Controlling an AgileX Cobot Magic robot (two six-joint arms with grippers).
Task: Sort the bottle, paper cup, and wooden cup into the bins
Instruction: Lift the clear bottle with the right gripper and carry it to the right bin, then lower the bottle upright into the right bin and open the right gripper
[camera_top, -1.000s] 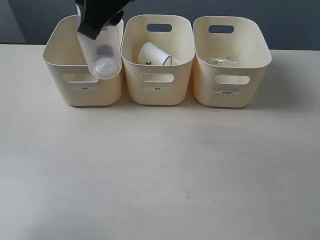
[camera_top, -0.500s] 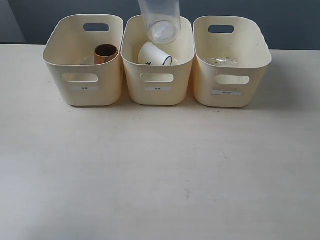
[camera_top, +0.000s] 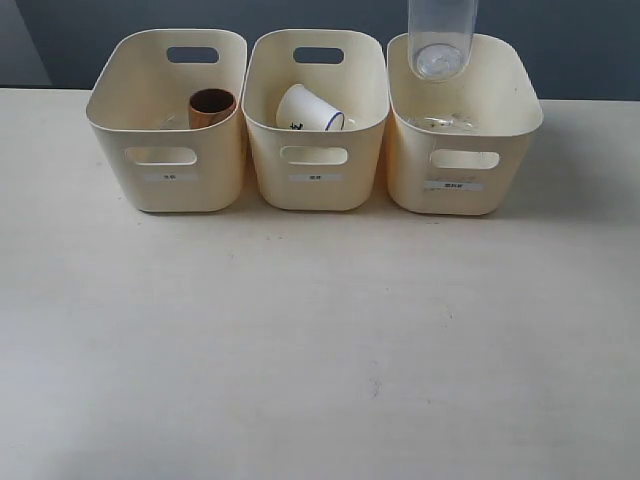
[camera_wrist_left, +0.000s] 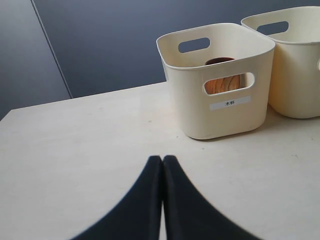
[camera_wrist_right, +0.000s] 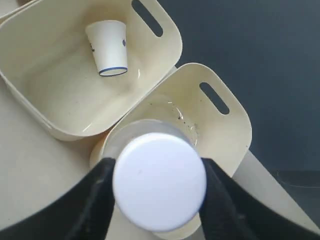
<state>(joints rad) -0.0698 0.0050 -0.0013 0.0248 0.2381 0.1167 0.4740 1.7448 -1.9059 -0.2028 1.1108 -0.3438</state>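
Observation:
The clear bottle (camera_top: 440, 40) hangs upright above the right bin (camera_top: 505, 180), its base level with the rim. In the right wrist view my right gripper (camera_wrist_right: 158, 170) is shut on the bottle at its white cap (camera_wrist_right: 159, 182), over that bin (camera_wrist_right: 241, 117). The paper cup (camera_top: 308, 110) lies tilted in the middle bin (camera_top: 262, 180), also seen from the right wrist as the cup (camera_wrist_right: 107, 47). The wooden cup (camera_top: 212, 107) stands in the left bin (camera_top: 110, 170). My left gripper (camera_wrist_left: 162, 161) is shut on nothing, low over the table, short of that bin (camera_wrist_left: 190, 110).
Three bins stand in a row at the table's far edge against a dark wall. Something clear glints on the right bin's floor (camera_top: 440, 123). The wooden cup (camera_wrist_left: 222, 84) shows through the left bin's handle slot. Bare table (camera_top: 320, 350) spreads in front.
The bottle has travelled right, from over the left bin, past the middle bin, to above the right bin. The wooden cup is uncovered now. The cups and bins have not moved.

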